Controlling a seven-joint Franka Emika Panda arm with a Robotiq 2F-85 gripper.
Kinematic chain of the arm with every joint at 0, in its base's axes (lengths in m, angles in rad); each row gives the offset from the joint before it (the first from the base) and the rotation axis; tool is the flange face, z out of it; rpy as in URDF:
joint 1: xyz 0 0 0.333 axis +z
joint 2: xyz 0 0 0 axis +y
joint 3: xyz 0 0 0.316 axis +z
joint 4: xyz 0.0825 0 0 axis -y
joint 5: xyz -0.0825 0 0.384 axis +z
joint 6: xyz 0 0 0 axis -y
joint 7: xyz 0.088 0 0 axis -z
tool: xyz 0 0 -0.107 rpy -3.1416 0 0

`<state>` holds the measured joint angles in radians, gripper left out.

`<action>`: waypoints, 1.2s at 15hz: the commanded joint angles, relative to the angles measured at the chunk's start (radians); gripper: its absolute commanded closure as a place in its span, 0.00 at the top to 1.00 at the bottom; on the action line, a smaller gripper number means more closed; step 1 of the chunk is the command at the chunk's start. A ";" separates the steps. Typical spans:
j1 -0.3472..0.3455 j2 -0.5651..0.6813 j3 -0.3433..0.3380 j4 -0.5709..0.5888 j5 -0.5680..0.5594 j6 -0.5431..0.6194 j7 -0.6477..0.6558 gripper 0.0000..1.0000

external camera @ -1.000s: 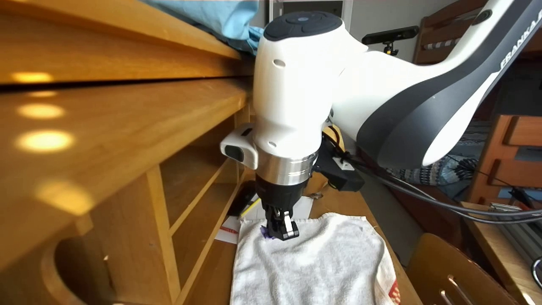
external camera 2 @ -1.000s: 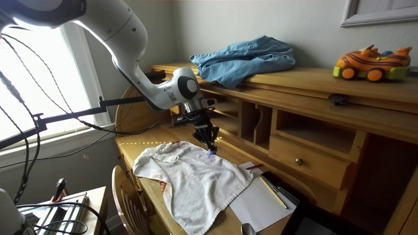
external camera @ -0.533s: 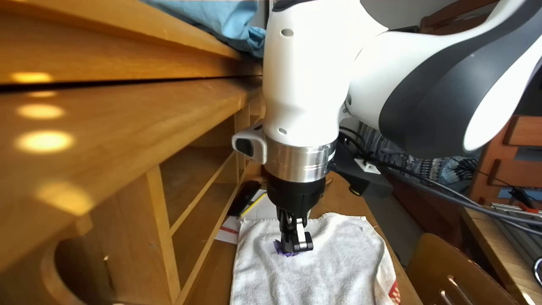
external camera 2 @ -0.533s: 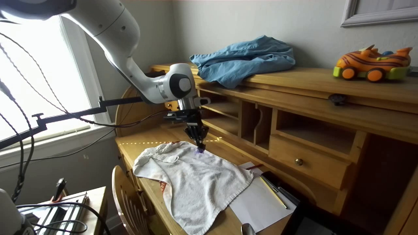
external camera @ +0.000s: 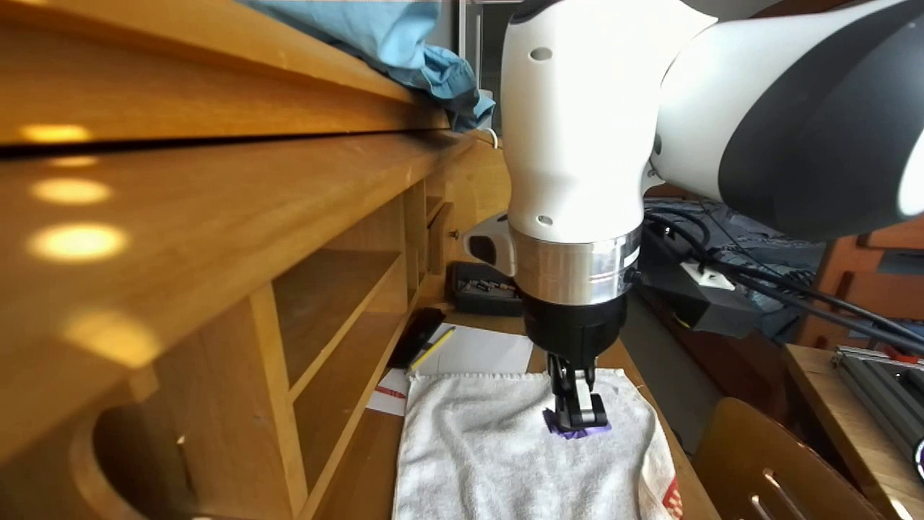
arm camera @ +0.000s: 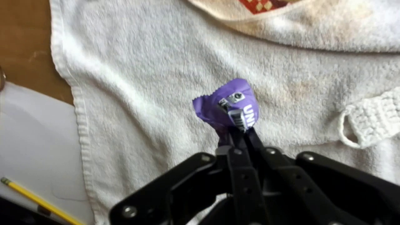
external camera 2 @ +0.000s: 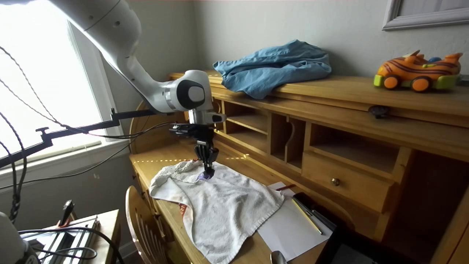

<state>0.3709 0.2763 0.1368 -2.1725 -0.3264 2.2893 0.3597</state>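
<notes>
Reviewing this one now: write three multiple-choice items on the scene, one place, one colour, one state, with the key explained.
1. Where is the orange toy car relative to the desk?
A. On its top
B. In a drawer
C. Beneath it

2. What colour is the wrapper?
A. Green
B. Purple
C. Yellow

3. How does the hand stand?
A. Wide open
B. Shut on the pencil
C. Shut on the wrapper

1 A: an exterior view shows it up there.
2 B: the wrist view shows its purple surface.
3 C: in that view the jaws pinch one end of the wrapper.
</notes>
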 commanded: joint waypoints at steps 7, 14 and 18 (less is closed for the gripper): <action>-0.090 -0.093 -0.041 -0.133 -0.012 -0.088 0.148 0.01; -0.150 -0.152 -0.090 -0.258 -0.021 -0.026 0.250 0.01; -0.164 -0.189 -0.111 -0.285 -0.148 -0.073 0.323 0.01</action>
<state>0.2201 0.1520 0.0313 -2.4083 -0.3876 2.2324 0.6208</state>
